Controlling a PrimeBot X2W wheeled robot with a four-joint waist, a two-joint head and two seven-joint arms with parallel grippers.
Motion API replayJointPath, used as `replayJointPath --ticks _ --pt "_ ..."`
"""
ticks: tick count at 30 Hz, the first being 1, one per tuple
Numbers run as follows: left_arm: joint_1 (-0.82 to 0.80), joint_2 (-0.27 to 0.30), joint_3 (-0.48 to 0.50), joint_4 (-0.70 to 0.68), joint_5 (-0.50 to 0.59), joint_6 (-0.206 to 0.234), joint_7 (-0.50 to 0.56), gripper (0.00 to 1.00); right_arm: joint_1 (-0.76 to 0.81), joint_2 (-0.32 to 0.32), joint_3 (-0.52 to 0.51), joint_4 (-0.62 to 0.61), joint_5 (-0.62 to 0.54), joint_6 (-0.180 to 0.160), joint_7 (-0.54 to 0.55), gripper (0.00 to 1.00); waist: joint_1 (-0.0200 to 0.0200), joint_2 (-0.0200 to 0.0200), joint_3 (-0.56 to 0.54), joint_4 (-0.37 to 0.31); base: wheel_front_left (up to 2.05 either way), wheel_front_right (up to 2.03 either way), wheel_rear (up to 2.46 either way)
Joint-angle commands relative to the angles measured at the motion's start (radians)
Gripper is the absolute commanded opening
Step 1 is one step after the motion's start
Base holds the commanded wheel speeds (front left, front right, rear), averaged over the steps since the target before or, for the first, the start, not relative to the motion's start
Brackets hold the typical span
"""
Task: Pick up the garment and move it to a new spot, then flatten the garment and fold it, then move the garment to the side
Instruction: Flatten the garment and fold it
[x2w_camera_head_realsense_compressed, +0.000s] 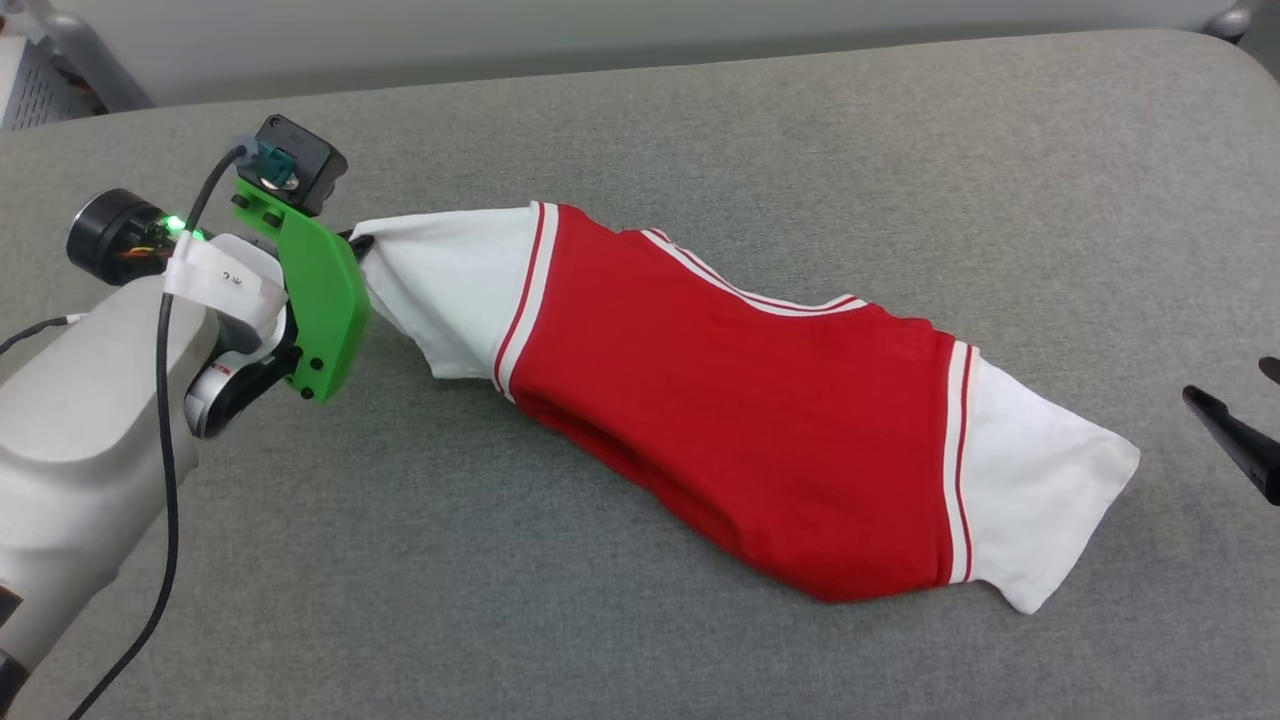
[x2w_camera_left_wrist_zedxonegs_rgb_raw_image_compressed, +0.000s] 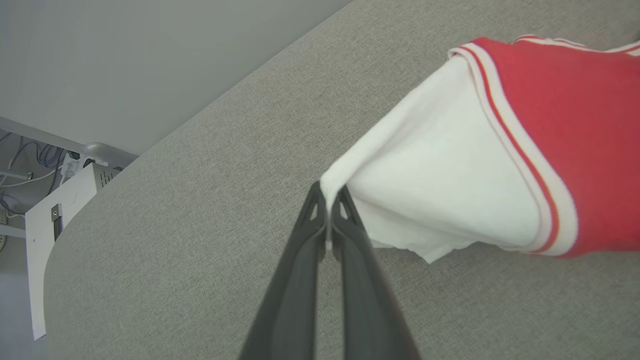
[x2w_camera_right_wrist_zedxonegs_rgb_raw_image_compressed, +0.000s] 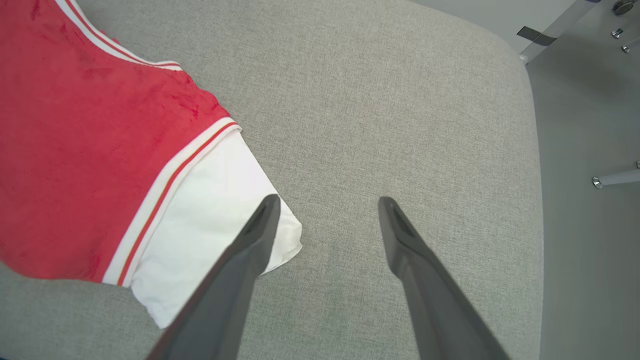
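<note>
The grey tabletop carries the garment, drawn into a long band whose axis runs straight away from the left pincer toward the right pincer. The left pincer is clenched on the hem of the near white sleeve, which seems slightly lifted there. The right pincer hangs released, with the far white sleeve just beside it and its corner passing under one finger. I judge that arm the nearer one for that end.
</note>
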Motion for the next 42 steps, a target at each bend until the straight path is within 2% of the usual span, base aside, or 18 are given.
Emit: replayJointPath --ticks 1,5,9,15,21,29,30,31,32,36,42 --pt "-0.011 0.003 0.002 -0.019 0.008 0.015 -0.008 0.0 -0.035 -0.02 0.027 0.01 0.034 -0.001 0.078 1.0 0.0 0.0 0.013 0.031 0.0 0.0 0.0" --pt "-0.015 -0.003 0.0 -0.066 0.017 0.035 -0.008 0.0 -0.108 -0.062 0.119 0.034 0.089 -0.001 0.28 1.0 0.0 0.0 0.039 0.059 0.0 0.0 0.0" --pt "-0.025 -0.009 0.0 -0.103 0.026 0.051 -0.01 0.0 -0.184 -0.073 0.214 0.067 0.083 -0.001 0.37 1.0 0.0 0.0 0.066 0.08 0.0 0.0 0.0" --pt "-0.04 -0.012 0.001 -0.144 0.037 0.069 -0.011 0.0 -0.258 -0.044 0.323 0.186 0.06 -0.001 0.359 1.0 0.0 0.0 0.103 0.099 0.0 0.0 0.0" --pt "-0.044 -0.005 0.003 -0.174 0.042 0.082 -0.014 0.0 -0.262 -0.022 0.44 0.297 0.07 -0.001 0.314 1.0 0.0 0.0 0.129 0.105 0.0 0.0 0.0" --pt "-0.033 0.014 0.002 -0.188 0.037 0.09 -0.014 0.0 -0.263 0.015 0.576 0.332 0.121 -0.001 0.195 1.0 0.0 0.0 0.131 0.091 0.0 0.0 0.0" --pt "-0.029 0.016 0.002 -0.187 0.035 0.09 -0.015 0.0 -0.272 0.015 0.588 0.335 0.124 -0.001 0.174 0.42 0.0 0.0 0.125 0.088 0.0 0.0 0.0" --pt "-0.024 0.018 0.0 -0.185 0.034 0.09 -0.016 0.0 -0.28 0.016 0.594 0.336 0.124 -0.001 0.152 0.09 0.0 0.0 0.117 0.085 0.0 0.0 0.0" --pt "-0.019 0.02 -0.002 -0.183 0.033 0.09 -0.017 0.0 -0.289 0.017 0.598 0.34 0.128 -0.001 0.126 0.0 0.0 0.0 0.109 0.083 0.0 0.0 0.0" --pt "-0.001 0.023 -0.005 -0.177 0.027 0.085 -0.03 0.0 -0.324 0.012 0.588 0.353 0.134 -0.001 0.022 0.0 0.0 0.0 0.062 0.075 0.0 0.0 0.0" --pt "0.003 0.056 0.014 -0.214 0.054 0.092 -0.117 0.0 -0.357 -0.019 0.531 0.327 0.135 -0.001 -0.121 0.0 0.0 0.0 -0.031 0.062 0.0 0.0 0.0"
